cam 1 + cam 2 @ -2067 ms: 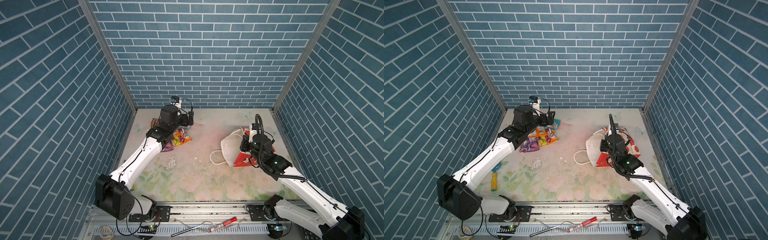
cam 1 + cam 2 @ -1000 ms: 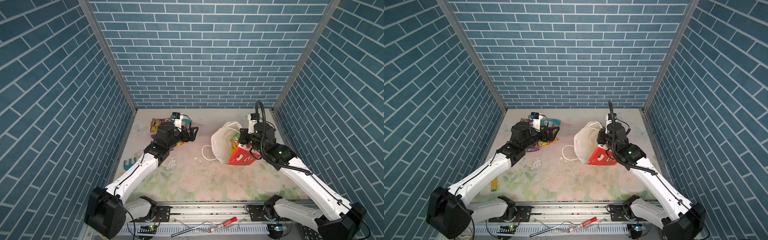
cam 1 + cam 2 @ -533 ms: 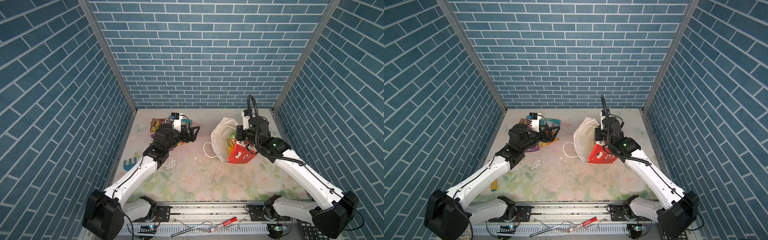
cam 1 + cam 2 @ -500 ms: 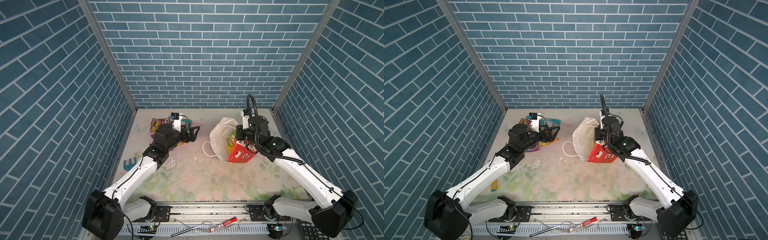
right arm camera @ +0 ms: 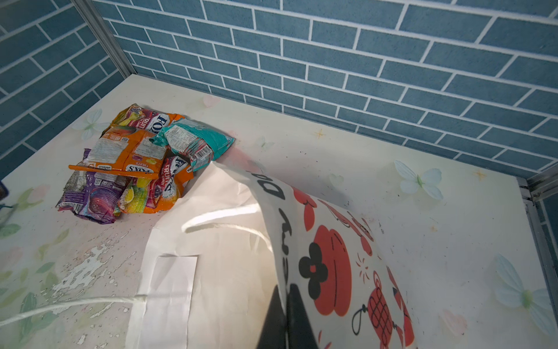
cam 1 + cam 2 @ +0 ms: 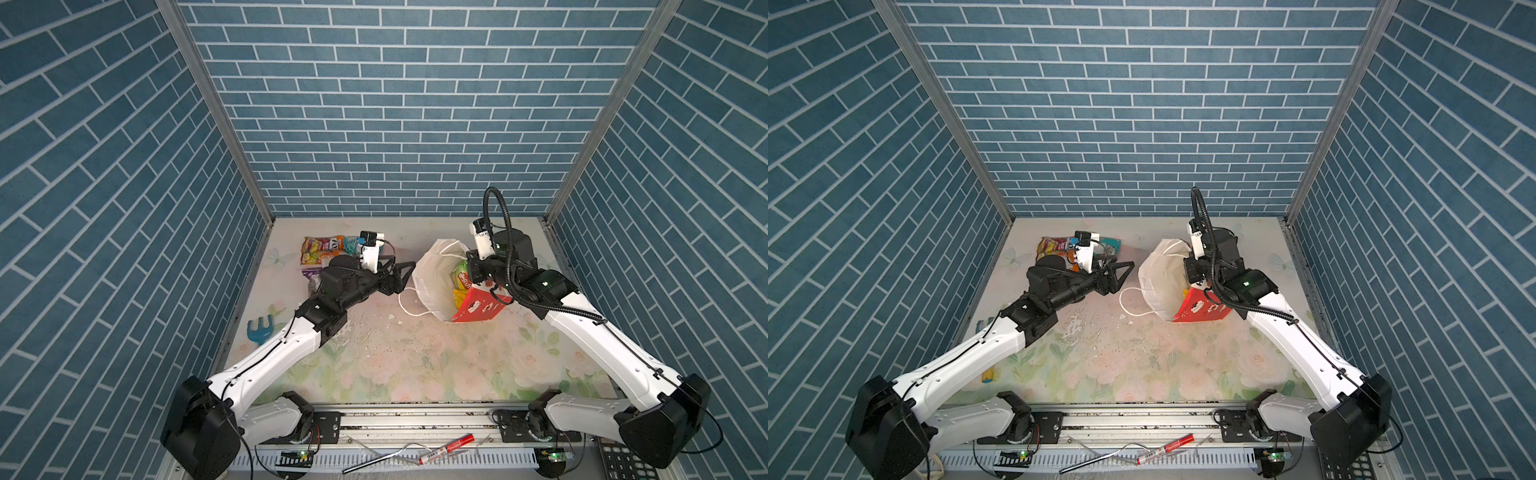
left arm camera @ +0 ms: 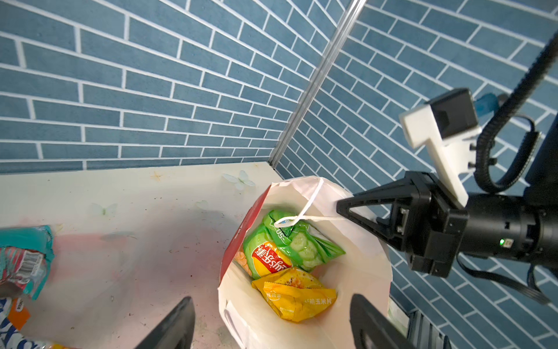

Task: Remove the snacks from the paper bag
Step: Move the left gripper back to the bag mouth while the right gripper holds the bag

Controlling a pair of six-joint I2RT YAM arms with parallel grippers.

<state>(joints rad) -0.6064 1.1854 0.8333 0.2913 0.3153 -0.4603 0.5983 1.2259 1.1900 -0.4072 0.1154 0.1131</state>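
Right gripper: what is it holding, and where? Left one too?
The right gripper is shut on the paper bag, pinching the rim of its printed face. The left gripper holds nothing; its jaws stand open near the bag's mouth.

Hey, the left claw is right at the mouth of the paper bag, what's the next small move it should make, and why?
Probably ease the left claw forward into the paper bag toward the yellow bag. The right claw pinches the rim, holding the mouth open; the left jaws stand open, and the yellow bag lies nearest the opening, in front of the green chip bag.
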